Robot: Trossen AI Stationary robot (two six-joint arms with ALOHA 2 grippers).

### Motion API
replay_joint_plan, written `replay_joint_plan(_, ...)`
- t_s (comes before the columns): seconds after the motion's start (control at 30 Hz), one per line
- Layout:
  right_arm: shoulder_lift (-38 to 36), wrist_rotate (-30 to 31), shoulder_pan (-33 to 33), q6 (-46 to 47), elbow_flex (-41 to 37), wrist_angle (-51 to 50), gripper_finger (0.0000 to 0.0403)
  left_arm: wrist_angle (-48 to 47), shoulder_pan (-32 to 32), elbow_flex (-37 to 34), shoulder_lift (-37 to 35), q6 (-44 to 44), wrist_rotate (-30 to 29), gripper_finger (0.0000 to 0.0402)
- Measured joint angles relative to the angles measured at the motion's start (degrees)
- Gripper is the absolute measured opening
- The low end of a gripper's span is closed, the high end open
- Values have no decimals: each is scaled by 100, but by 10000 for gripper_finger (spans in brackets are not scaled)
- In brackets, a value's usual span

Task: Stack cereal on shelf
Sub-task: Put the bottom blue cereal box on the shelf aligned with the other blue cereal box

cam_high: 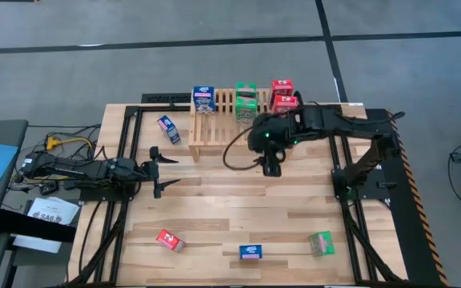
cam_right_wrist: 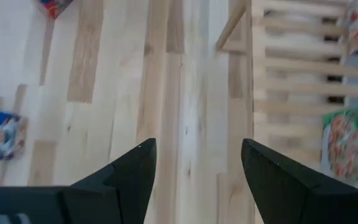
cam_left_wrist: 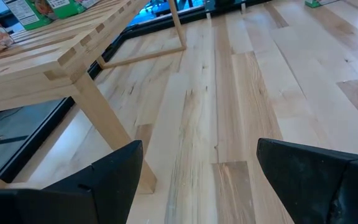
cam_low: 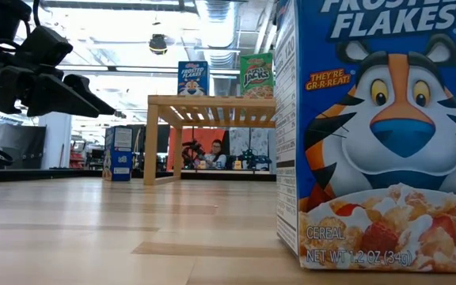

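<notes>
The pale wood-plank worktop (cam_high: 238, 216) lies mostly bare across its middle, black frame rails along its edges; the light slatted wooden shelf (cam_high: 214, 120) stands at the far edge, carrying blue, green and red cereal boxes (cam_high: 246, 102); the right gripper (cam_high: 271, 166) hovers just before it, fingers open, empty; the left gripper (cam_high: 160, 172) waits left, fingers spread; three small boxes (cam_high: 252, 252) line the near edge.

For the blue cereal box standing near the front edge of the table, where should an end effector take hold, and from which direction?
Probably from straight above. The blue cereal box stands upright on the table with open wood all round, red box and green box well clear. Close the fingers across its two long edges, the narrower span. The right end effector, open and empty, hangs nearer than the left end effector.
</notes>
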Motion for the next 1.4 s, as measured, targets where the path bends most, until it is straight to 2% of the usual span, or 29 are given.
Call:
replay_joint_plan(0.1, 26, 258, 139, 0, -7, 146, 261, 1, 0, 0, -1, 4, 0, 305)
replay_joint_plan(0.27, 159, 322, 214, 30, -17, 74, 261, 0, -1, 0, -1, 4, 0, 305)
replay_joint_plan(0.57, 182, -54, 444, 879, -7, -324, 261, 1, 0, 0, 0, 4, 0, 305)
replay_joint_plan(0.8, 187, 82, 1185, 1466, -273, -270, 261, 0, 0, 0, -1, 0, 0, 305)
replay_joint_plan(1.13, 211, 771, 2380, 2479, -742, 501, 261, 0, -2, 0, -1, 0, 0, 305)
replay_joint_plan(1.4, 501, 1182, 3030, 2905, -1002, 1207, 261, -1, -2, 0, 1, 4, 0, 305)
